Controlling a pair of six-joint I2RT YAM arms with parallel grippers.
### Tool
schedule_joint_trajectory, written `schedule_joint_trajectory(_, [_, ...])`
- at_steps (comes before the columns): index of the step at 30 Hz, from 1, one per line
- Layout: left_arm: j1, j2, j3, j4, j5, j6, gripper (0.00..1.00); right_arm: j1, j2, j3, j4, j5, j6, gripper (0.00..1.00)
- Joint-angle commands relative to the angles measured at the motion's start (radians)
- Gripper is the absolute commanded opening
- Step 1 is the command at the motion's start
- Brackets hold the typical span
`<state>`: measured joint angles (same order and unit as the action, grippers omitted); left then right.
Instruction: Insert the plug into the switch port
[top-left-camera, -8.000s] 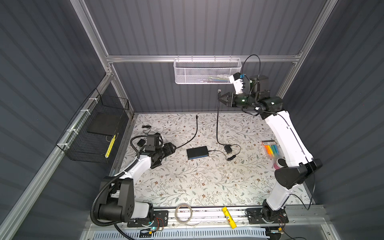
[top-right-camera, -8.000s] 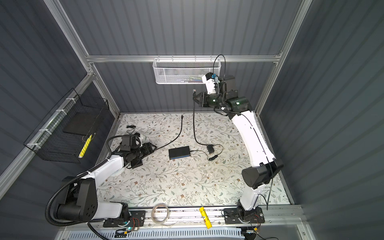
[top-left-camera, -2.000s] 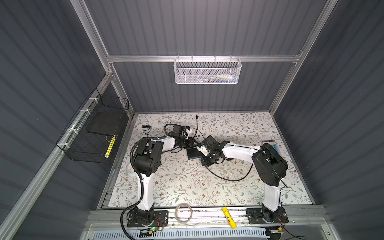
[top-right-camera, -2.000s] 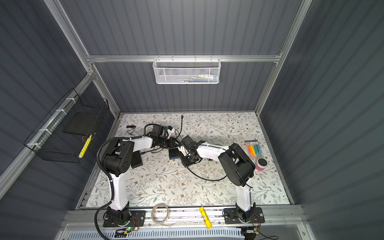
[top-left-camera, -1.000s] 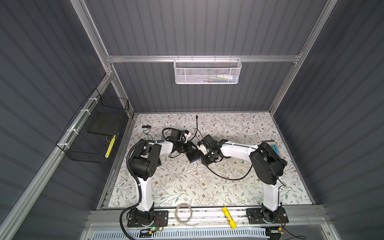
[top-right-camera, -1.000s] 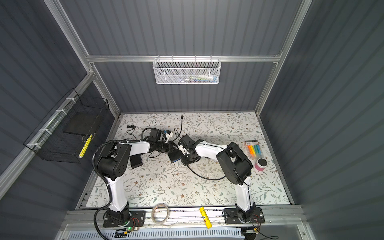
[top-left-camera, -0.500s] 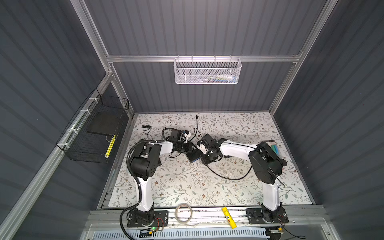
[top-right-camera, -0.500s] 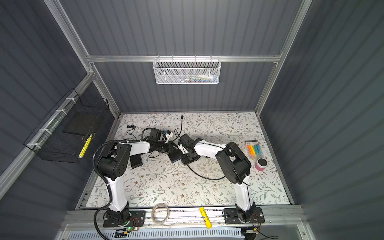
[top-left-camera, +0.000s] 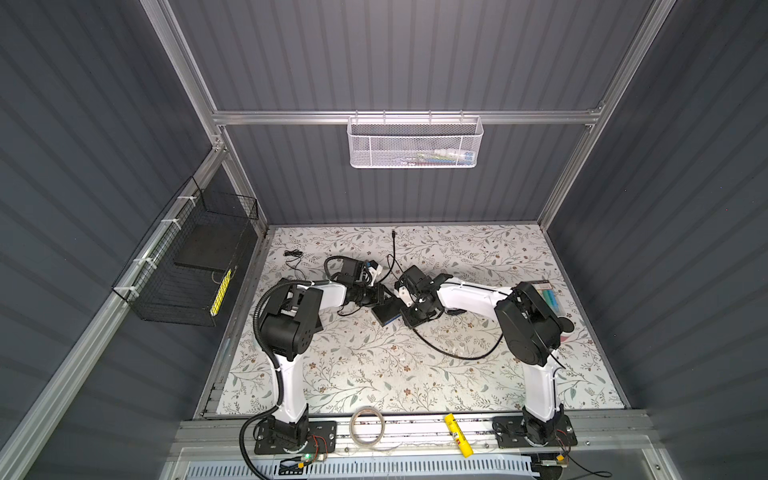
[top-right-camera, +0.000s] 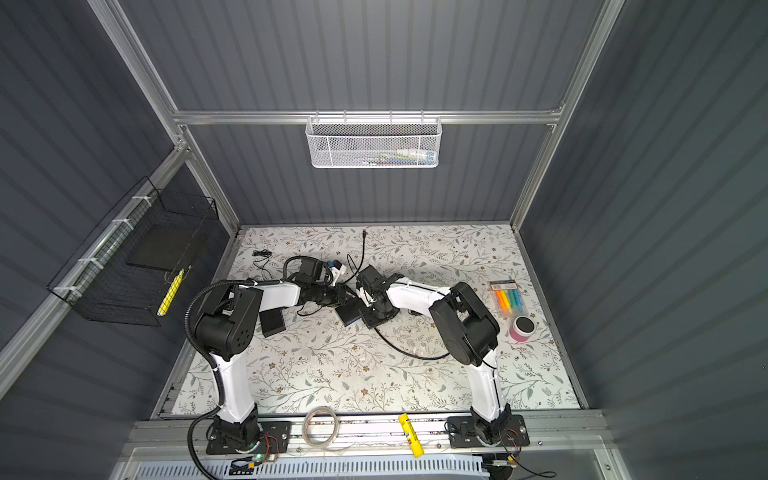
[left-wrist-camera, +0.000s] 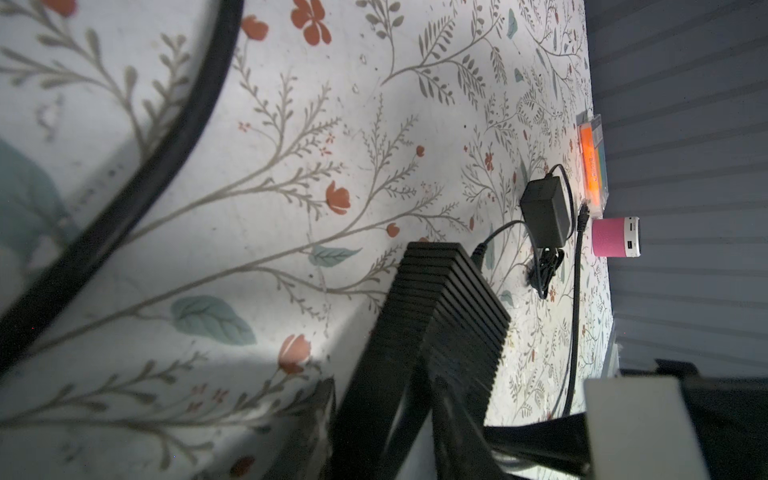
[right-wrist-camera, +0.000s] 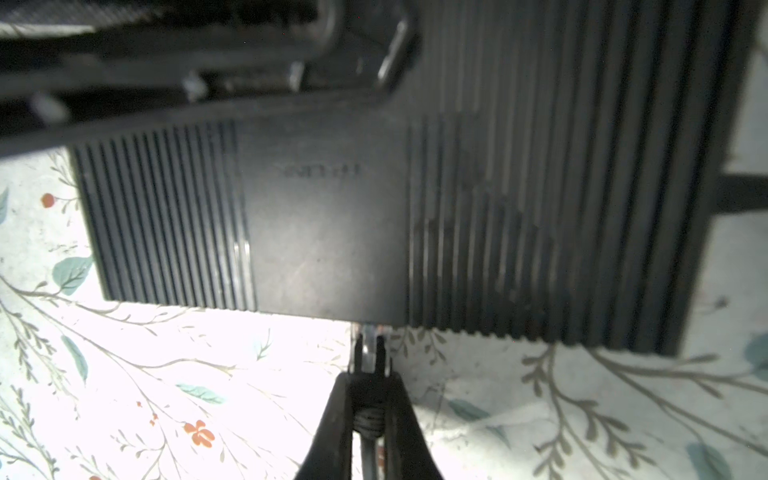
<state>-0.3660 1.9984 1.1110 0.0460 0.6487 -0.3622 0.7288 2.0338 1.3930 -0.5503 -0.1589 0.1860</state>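
Note:
The switch (top-left-camera: 388, 318) (top-right-camera: 350, 314) is a black ribbed box lying mid-table. My left gripper (top-left-camera: 380, 298) (top-right-camera: 344, 297) grips its far end; in the left wrist view the switch (left-wrist-camera: 449, 299) runs out from between the jaws of that gripper (left-wrist-camera: 415, 399). My right gripper (top-left-camera: 409, 322) (top-right-camera: 368, 320) is shut on the plug (right-wrist-camera: 368, 353), a clear connector on a black cable (top-left-camera: 457, 353). In the right wrist view the plug's tip meets the near edge of the switch (right-wrist-camera: 374, 208), ahead of the right gripper (right-wrist-camera: 368, 390). The port is hidden.
A black power adapter (left-wrist-camera: 544, 212) and a loose cable end (left-wrist-camera: 584, 212) lie right of the switch. A pink speaker (top-right-camera: 521, 328) and a marker pack (top-right-camera: 507, 299) sit at the right edge. A black block (top-right-camera: 272, 322) lies by the left arm. A tape roll (top-left-camera: 368, 426) and a yellow stick (top-left-camera: 457, 434) rest on the front rail.
Eight seconds ago the right arm was raised at the back with the cable and the left arm lay far left. Both have come to the switch; in the last second they barely shift.

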Motion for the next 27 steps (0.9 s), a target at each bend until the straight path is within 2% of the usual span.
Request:
schedule_joint_trajectory(1, [-0.01,0.022,-0.012,-0.019,0.027,-0.005,0.38,-0.009,0.022,0.024,-0.032,0.03,-0.02,0.0])
schedule_joint_trajectory(17, [-0.028,0.037,-0.02,0.006,0.036,-0.023,0.38,-0.005,0.011,0.054,-0.025,-0.027,0.003,0.0])
schedule_joint_trajectory(27, [-0.037,0.043,-0.027,0.017,0.039,-0.029,0.37,-0.005,-0.001,0.074,-0.033,-0.023,0.004,0.0])
